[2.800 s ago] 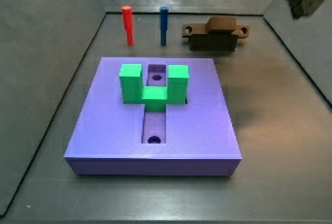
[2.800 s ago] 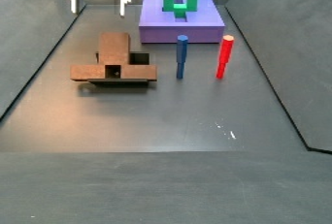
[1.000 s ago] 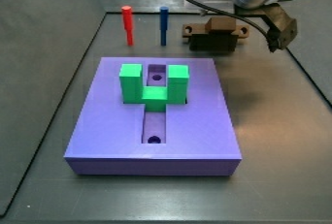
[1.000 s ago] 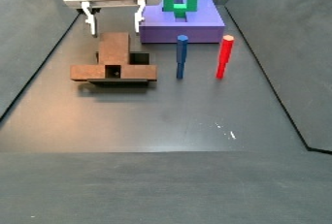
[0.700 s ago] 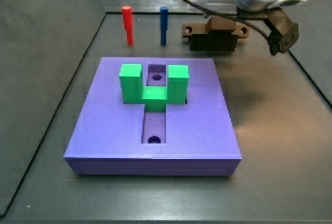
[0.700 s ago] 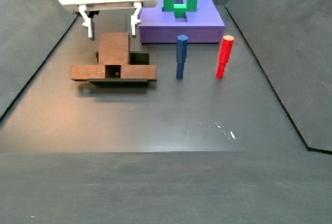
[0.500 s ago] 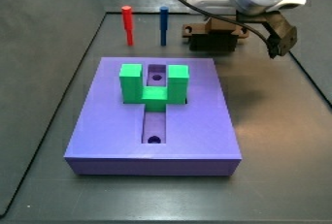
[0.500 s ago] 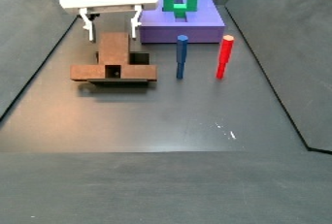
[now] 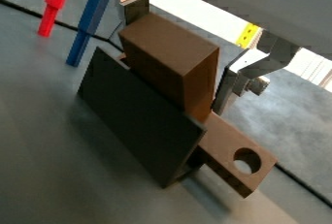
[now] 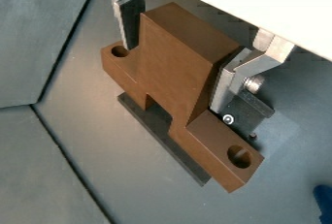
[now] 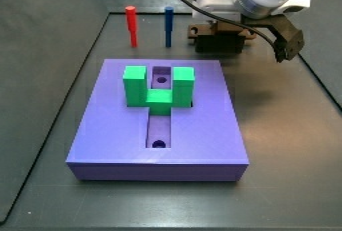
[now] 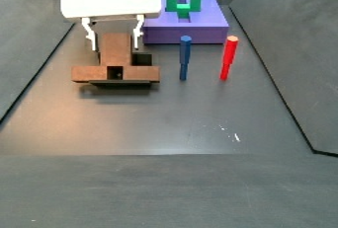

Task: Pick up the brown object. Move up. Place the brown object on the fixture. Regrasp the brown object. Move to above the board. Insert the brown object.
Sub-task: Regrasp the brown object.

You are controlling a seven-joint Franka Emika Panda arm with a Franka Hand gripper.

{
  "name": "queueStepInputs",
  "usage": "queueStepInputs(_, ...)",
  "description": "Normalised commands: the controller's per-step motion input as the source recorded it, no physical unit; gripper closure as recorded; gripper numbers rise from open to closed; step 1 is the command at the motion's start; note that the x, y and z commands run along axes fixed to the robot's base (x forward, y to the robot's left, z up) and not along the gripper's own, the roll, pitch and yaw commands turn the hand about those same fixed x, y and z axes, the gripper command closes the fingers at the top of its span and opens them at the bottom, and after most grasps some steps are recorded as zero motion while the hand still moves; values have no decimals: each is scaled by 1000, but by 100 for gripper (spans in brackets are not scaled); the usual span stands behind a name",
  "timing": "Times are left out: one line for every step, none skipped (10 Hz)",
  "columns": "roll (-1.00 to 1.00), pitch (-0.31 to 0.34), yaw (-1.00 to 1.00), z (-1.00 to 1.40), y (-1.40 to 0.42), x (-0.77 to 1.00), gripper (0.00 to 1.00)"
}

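The gripper (image 10: 185,53) stands spread apart, its fingers (image 10: 127,19) straddling the brown object's (image 10: 182,58) raised block without pressing it. The brown object lies on the fixture (image 9: 136,121), at 12 o'clock of the board (image 11: 160,125).

Over the last few seconds I saw the gripper (image 12: 113,37) come straight down until it was low over the brown object (image 12: 117,59). Its fingers (image 10: 240,73) ended spread to either side of the raised brown block, one on each flank, with the jaws not yet closed on it.
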Motion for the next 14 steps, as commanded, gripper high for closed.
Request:
queueStepInputs(-29, 14, 0, -57, 0, 17, 0)
queueStepInputs(91, 80, 0, -43, -117, 51, 0)
queueStepInputs(160, 86, 0, -46, -89, 34, 0)
queueStepInputs(180, 100, 0, -26, -34, 29, 0)
queueStepInputs(149, 80, 0, -23, 0, 20, 0)
queueStepInputs(109, 54, 0, -11, 0, 9, 0)
queueStepInputs(94, 31, 0, 0, 0, 9, 0)
queueStepInputs(0, 0, 0, 0, 0, 0, 0)
queueStepInputs(0, 0, 0, 0, 0, 0, 100)
queueStepInputs(0, 0, 0, 0, 0, 0, 100)
queueStepInputs(0, 0, 0, 0, 0, 0, 100)
queueStepInputs(0, 0, 0, 0, 0, 0, 100)
queueStepInputs(0, 0, 0, 0, 0, 0, 100)
queueStepInputs(0, 0, 0, 0, 0, 0, 100)
